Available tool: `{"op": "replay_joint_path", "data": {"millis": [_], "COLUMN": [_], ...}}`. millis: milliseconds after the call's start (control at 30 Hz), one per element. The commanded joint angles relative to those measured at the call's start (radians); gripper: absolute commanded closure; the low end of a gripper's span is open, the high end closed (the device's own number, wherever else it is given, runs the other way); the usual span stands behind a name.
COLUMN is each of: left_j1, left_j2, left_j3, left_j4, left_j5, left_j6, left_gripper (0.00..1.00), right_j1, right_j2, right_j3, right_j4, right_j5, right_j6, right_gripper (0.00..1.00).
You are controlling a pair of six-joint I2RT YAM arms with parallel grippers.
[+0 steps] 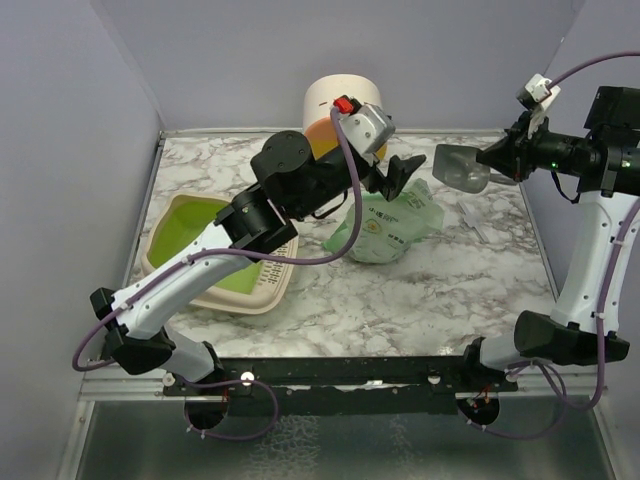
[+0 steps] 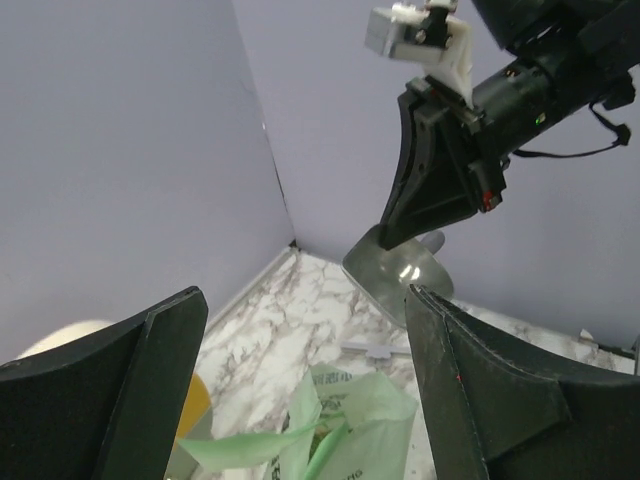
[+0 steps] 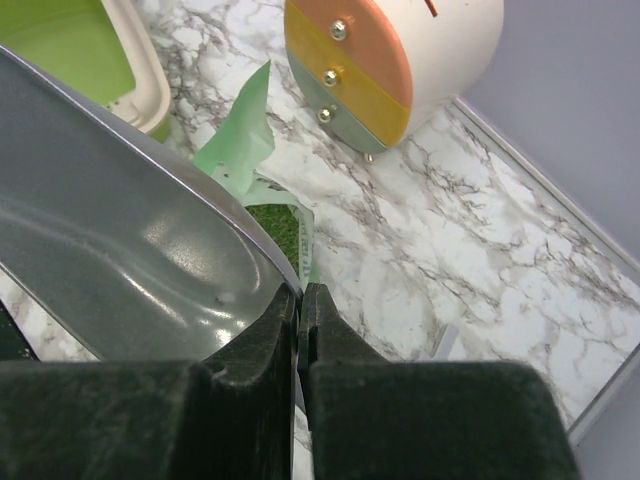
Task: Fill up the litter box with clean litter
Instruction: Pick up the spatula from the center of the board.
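Litter box point(image 1: 185, 225) is sitting at the left of the worktop point(image 1: 450, 290), its green floor showing no granules. Left end effector point(image 1: 405, 172) is hovering spread wide, gripping nothing, over the mint-green bag point(image 1: 392, 228). Right end effector point(image 1: 490, 160) is pinching the grey scoop point(image 1: 458, 165) just beside it. The bag's soft mouth is flopping unsupported, so a scoop pushing in is likely tipping the bag or scattering litter well short of the box.

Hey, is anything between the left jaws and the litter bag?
Nothing visible. The bag shows uncovered between the open left jaws; the scoop, held in the right jaws, hangs beyond it, off that path.
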Motion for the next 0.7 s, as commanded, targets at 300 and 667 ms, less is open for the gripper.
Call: {"op": "replay_joint_path", "data": {"millis": [300,667], "left_j1": [0.021,0.033], "left_j2": [0.12,0.205], "left_j3": [0.043,0.123], "left_j4": [-0.122,-0.216], "left_j5": [0.077,0.132], "left_j6": [-0.146,-0.204], "left_gripper": [0.12,0.21], "right_j1": [0.021,0.021], "right_j2": [-0.217,-0.32], "right_j3": [-0.23,-0.361], "right_j4": [0.151,0.267], "right_j5": [0.06,0.132], "right_j6": [0.009,0.005], "right_gripper": [0.99,0.99]}}
